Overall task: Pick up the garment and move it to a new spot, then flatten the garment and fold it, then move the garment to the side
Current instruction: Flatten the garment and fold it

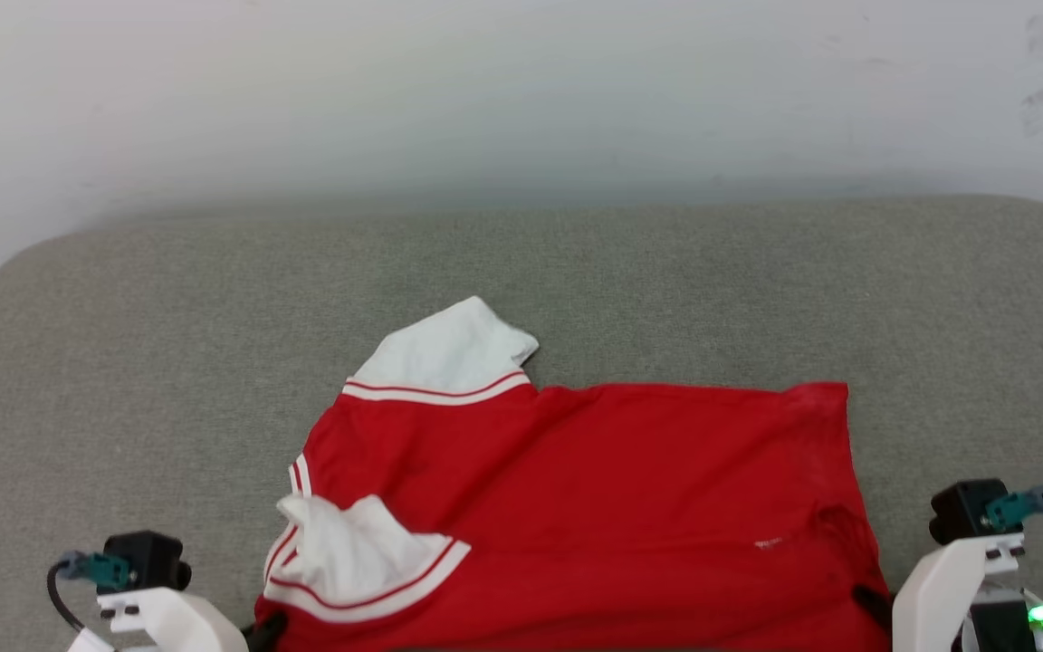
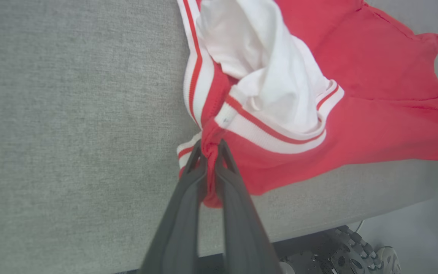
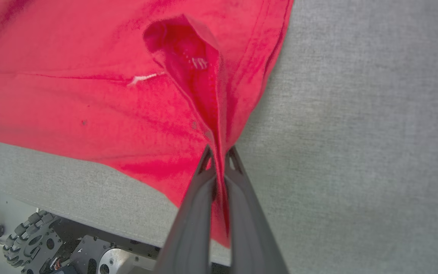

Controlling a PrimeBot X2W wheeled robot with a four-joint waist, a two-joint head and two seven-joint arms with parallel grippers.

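Red cloth with white sleeves: garment (image 1: pixel 594 507), on grey counter (image 1: pixel 123 362).

Head view: garment lies at 6 o'clock, along the counter's near edge. Its long axis runs 9 to 3 o'clock, neck end toward 9, hem toward 3. One sleeve (image 1: pixel 449 358) points to 12. The second sleeve (image 1: pixel 349 552) is flopped over the red body. At the near neck-end corner, left gripper (image 1: pixel 266 627); at the near hem corner, right gripper (image 1: pixel 870 602).

Left wrist view: left gripper (image 2: pixel 208 150) pinched tight on a bunch of red cloth beside the striped trim (image 2: pixel 276 133).

Right wrist view: right gripper (image 3: pixel 219 152) closed on a fold at the hem corner; cloth ends short of the counter's edge.

Step, as judged: flattening, both near corners held. The next move calls for both grippers to open and let go of the corners, with the sleeve still flopped over the body.
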